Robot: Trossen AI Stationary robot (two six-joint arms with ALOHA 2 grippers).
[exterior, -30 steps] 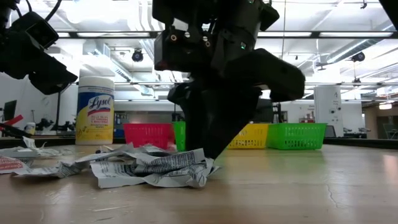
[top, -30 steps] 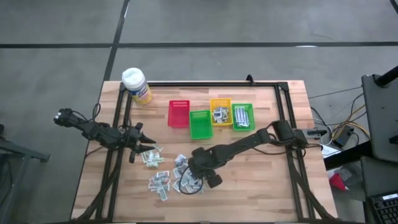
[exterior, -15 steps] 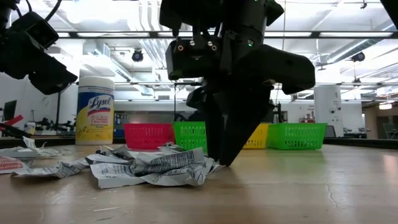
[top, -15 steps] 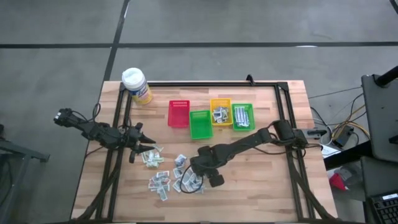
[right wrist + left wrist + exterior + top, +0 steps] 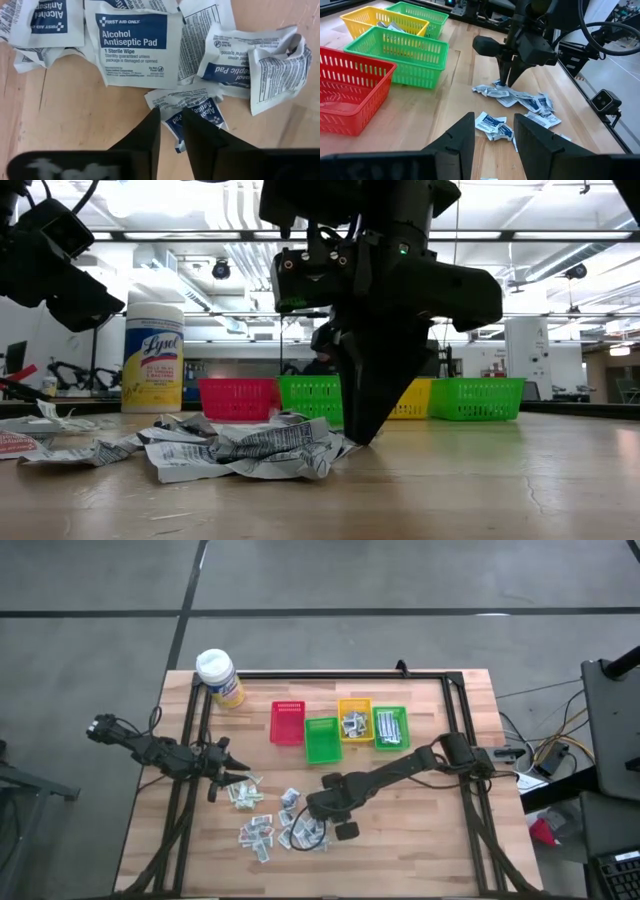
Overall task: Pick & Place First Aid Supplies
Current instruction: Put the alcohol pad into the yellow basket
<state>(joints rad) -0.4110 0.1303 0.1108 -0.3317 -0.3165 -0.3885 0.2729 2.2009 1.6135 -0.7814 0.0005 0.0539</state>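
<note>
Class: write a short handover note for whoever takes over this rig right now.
Right gripper: down in the packet pile, its fingers narrowed around a blue-and-white pad packet; not lifted.
Left gripper: open, empty, waiting beside the packets at the table's left.
Done: some packets sit in the yellow bin and the right green bin.
Left: the pile; the red bin looks empty.

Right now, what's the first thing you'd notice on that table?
The pile of white-and-blue packets near the table's front edge, with the right gripper down on it, fingers closing around one small packet. Next, the row of bright bins behind them: red, two green and yellow. The left gripper hangs open over the left side.
</note>
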